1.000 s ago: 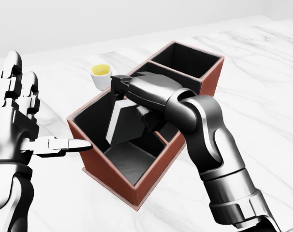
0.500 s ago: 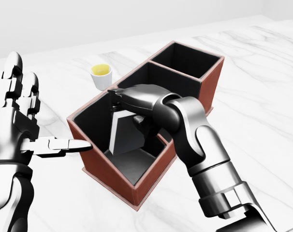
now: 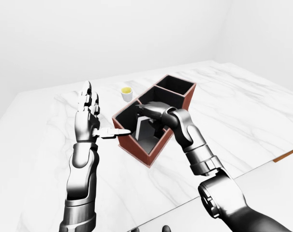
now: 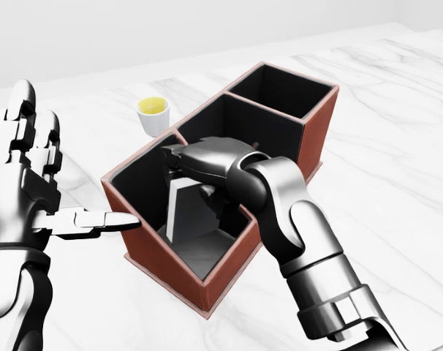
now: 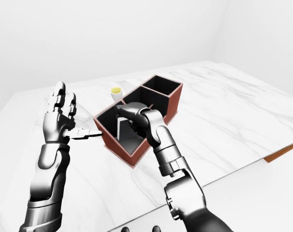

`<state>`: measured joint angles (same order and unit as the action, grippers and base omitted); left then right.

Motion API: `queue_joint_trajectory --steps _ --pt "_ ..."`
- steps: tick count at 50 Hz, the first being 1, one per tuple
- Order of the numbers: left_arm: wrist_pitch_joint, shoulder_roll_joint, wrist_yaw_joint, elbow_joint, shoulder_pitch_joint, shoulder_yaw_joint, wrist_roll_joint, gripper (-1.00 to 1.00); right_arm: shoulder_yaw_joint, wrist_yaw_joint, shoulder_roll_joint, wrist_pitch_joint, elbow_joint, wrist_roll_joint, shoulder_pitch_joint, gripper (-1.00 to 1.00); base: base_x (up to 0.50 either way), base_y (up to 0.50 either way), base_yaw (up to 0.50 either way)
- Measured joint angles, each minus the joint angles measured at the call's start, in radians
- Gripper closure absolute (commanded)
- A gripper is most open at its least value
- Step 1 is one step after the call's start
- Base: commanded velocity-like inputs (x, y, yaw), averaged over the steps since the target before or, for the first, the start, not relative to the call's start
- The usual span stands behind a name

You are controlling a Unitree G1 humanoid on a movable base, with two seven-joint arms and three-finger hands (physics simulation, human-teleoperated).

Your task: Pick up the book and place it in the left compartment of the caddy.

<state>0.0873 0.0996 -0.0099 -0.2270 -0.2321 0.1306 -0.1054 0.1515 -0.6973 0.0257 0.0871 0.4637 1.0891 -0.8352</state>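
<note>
The caddy [image 4: 152, 259] is a red-brown box with black inside, split into compartments, on the marble table. The grey book [image 4: 186, 212] stands nearly upright inside the compartment nearest the left in the head view. My right hand [image 4: 188, 164] reaches down into that compartment with its fingers closed on the book's top. My left hand [image 4: 31, 183] is open, fingers spread upward, its thumb [image 4: 97, 220] pointing at the caddy's left wall.
A small white cup [image 4: 153, 115] with yellow content stands just beyond the caddy at upper left. The marble table [image 4: 397, 146] stretches to the right. A wooden edge [image 3: 286, 155] shows at far right in the left-eye view.
My right hand has gone lower into the left compartment, and the book has turned from tilted to nearly upright and sunk deeper. The left hand has stayed put.
</note>
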Motion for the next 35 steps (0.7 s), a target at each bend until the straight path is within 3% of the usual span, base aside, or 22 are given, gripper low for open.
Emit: queue_joint_trajectory --steps 22,35 --pt "0.0 -0.001 -0.001 0.008 0.0 -0.002 0.001 -1.0 0.016 0.139 -0.007 0.0 0.055 0.115 0.013 1.0 0.0 0.0 0.0" --pt "0.0 -0.002 -0.002 0.009 0.003 -0.002 0.001 -1.0 0.026 0.296 -0.035 0.0 0.313 0.182 -0.13 1.0 0.0 0.0 0.0"
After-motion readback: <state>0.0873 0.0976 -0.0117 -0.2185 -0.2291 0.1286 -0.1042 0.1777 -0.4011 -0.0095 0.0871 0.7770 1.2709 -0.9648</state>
